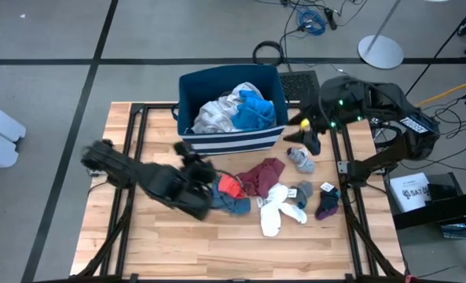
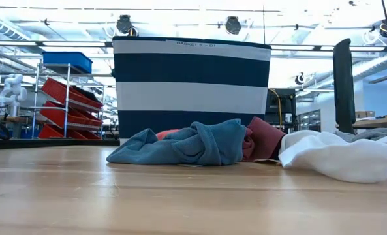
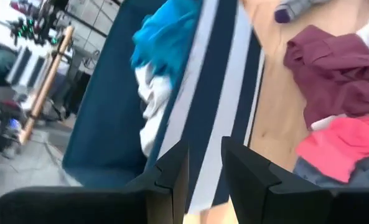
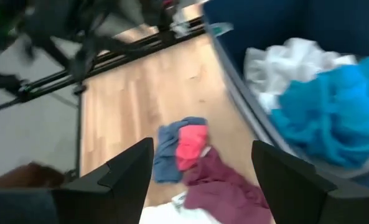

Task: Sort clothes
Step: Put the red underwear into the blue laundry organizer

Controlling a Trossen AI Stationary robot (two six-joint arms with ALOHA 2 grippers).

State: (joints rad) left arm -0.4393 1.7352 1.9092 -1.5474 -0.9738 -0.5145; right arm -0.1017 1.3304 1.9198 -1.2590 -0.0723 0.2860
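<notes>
Setting: wooden bench (image 1: 177, 244), navy striped bin (image 1: 231, 141) at its far edge, already holding white and bright blue garments (image 1: 234, 110).
Clothes still out: loose heap (image 1: 264, 192) on the bench just near of the bin; blue-grey piece (image 1: 231, 204) and red piece (image 1: 230, 185) on the left, maroon piece (image 1: 262, 176) in the middle, white socks (image 1: 277, 209) nearer, small grey and dark purple pieces to the right.
Left gripper (image 1: 195, 167): over the left end of the heap beside the bin's near wall; fingers (image 3: 172, 177) a narrow gap apart, nothing between them.
Right gripper (image 1: 307, 132): at the bin's right corner, above the bench; fingers (image 4: 125, 171) part open, empty.
Handling, as judged: light, limp, non-slippery fabric, nothing fragile; likely to drape and drag neighbours along where pieces overlap. Best hold probably a raised fold or bunched ridge, such as the hump of the blue-grey piece, rather than a flat edge.
High view only: both arms, the whole spread, the small pieces on the right.
Low view only: how high the folds stand off the bench; neither gripper visible there.
Wrist views only: finger spacing, and the bin's contents from the side.
</notes>
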